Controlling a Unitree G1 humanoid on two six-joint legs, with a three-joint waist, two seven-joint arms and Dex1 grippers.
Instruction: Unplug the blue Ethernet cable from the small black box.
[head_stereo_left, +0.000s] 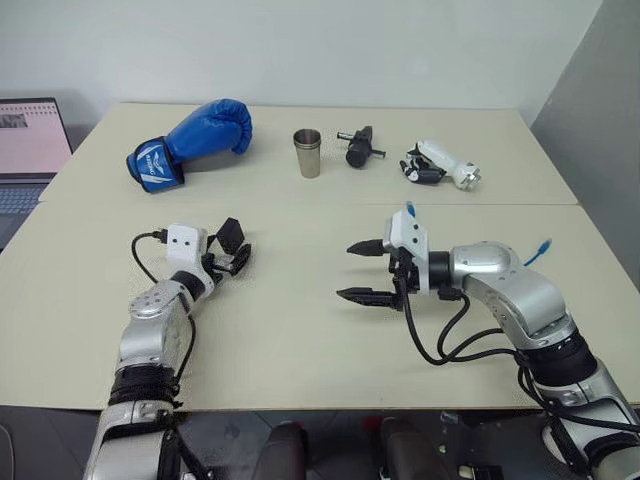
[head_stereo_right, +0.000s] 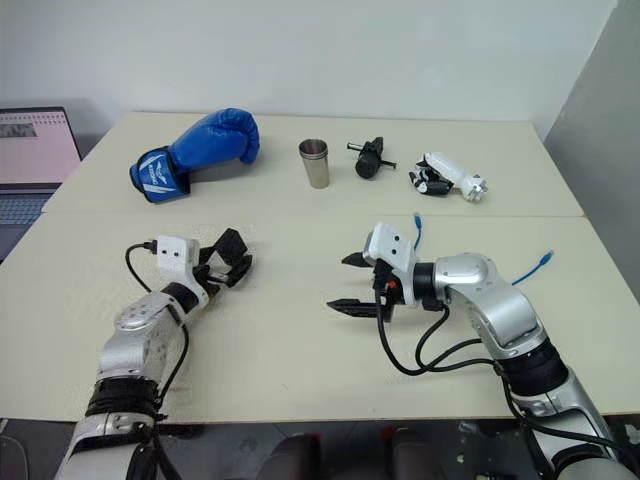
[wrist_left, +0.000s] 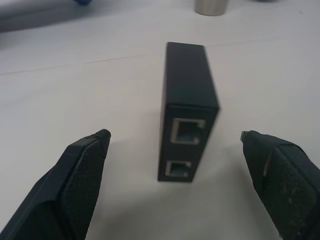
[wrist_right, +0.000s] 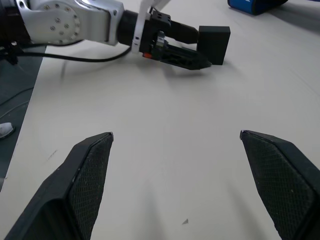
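Note:
The small black box (wrist_left: 188, 112) stands on its edge on the table, and the two ports facing me are both empty. My left gripper (head_stereo_left: 232, 250) is open, with a finger (wrist_left: 82, 170) on each side of the box and neither touching it. The blue Ethernet cable (head_stereo_left: 540, 248) lies behind my right arm. One blue end sticks up by the wrist (head_stereo_left: 409, 210), and its middle is hidden. My right gripper (head_stereo_left: 347, 270) hangs open over the table's centre, pointing left, with nothing between its fingers.
Along the far side of the table lie a blue boxing glove (head_stereo_left: 195, 140), a metal cup (head_stereo_left: 308, 152), a black cylindrical tool (head_stereo_left: 358, 148) and a white-and-black device (head_stereo_left: 440, 165). A laptop (head_stereo_left: 25, 150) sits off the left edge.

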